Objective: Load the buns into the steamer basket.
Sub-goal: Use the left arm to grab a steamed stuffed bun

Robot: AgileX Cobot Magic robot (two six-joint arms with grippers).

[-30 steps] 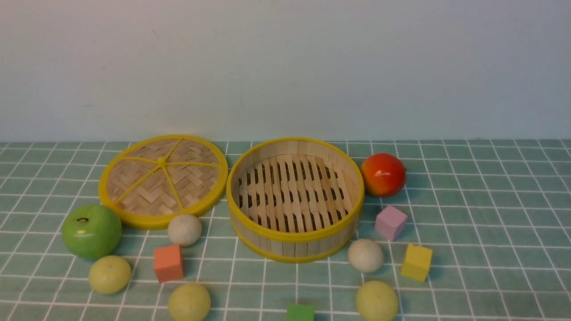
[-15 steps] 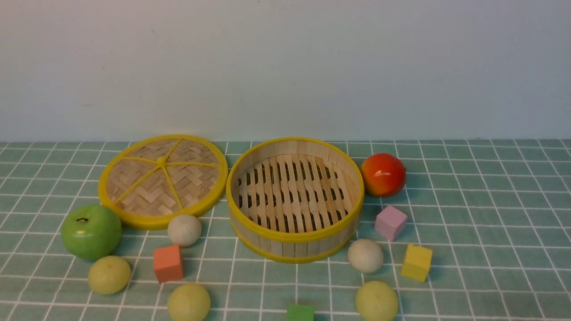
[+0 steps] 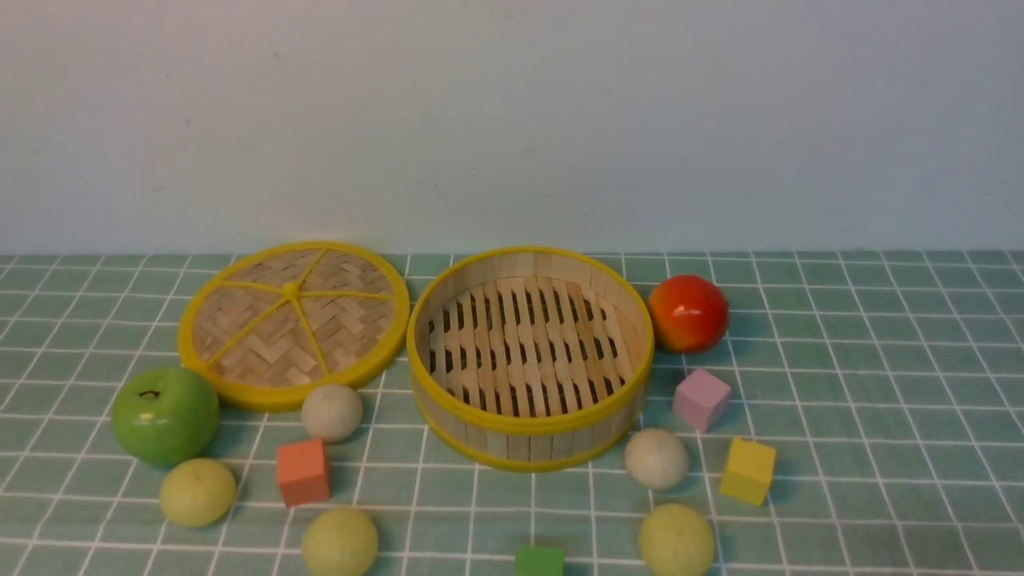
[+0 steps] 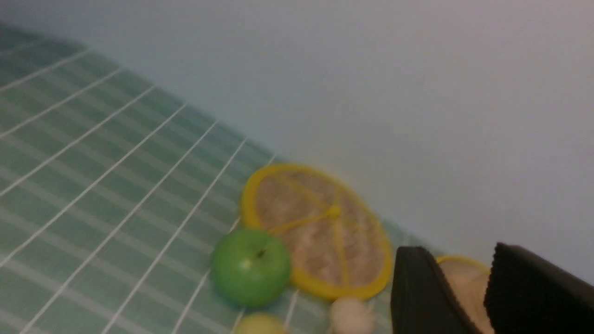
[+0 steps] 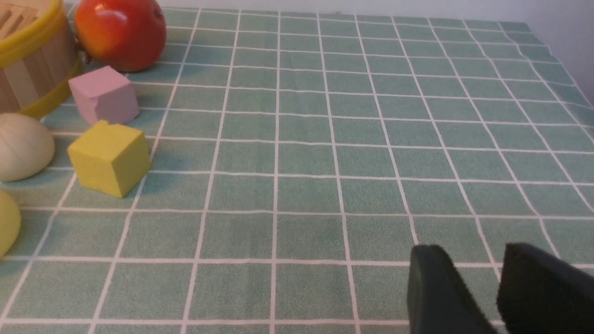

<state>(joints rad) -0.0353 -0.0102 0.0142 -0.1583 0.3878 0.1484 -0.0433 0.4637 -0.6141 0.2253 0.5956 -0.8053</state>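
Note:
The steamer basket (image 3: pixel 528 422) stands empty at the middle of the table. Two off-white buns lie on the cloth, one (image 3: pixel 331 412) at its front left and one (image 3: pixel 656 458) at its front right. Three yellow-green buns lie nearer the front: one (image 3: pixel 197 491) at the left, one (image 3: pixel 339 542) beside it, one (image 3: pixel 676 541) at the right. Neither gripper shows in the front view. My left gripper (image 4: pixel 458 250) is open and empty, with the basket (image 4: pixel 464 278) behind its gap. My right gripper (image 5: pixel 471 248) is open and empty over bare cloth, right of the off-white bun (image 5: pixel 21 147).
The flat woven lid (image 3: pixel 292 324) lies left of the basket, with a green apple (image 3: pixel 165 415) in front of it. A red-orange fruit (image 3: pixel 687 313) sits right of the basket. Orange (image 3: pixel 302 472), pink (image 3: pixel 701 398), yellow (image 3: pixel 747 470) and green (image 3: pixel 538 560) cubes lie among the buns.

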